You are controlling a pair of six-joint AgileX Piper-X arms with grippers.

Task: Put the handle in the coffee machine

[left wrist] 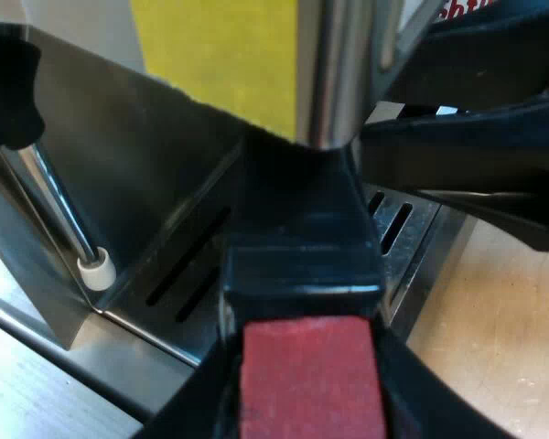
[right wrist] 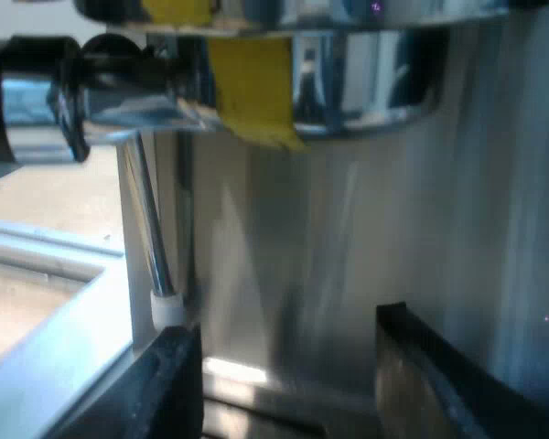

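Handle (left wrist: 302, 261), red end (left wrist: 311, 380) nearest, sits pinched in the left tool (left wrist: 304, 338) at the front of the espresso machine (left wrist: 137, 165), its metal head up under the group head. Right tool (right wrist: 288, 384) is spread, empty, near the steam wand (right wrist: 151, 238).

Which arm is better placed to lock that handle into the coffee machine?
Left: the left end effector grips the handle by its red end, at the machine; the right end effector is open, empty.
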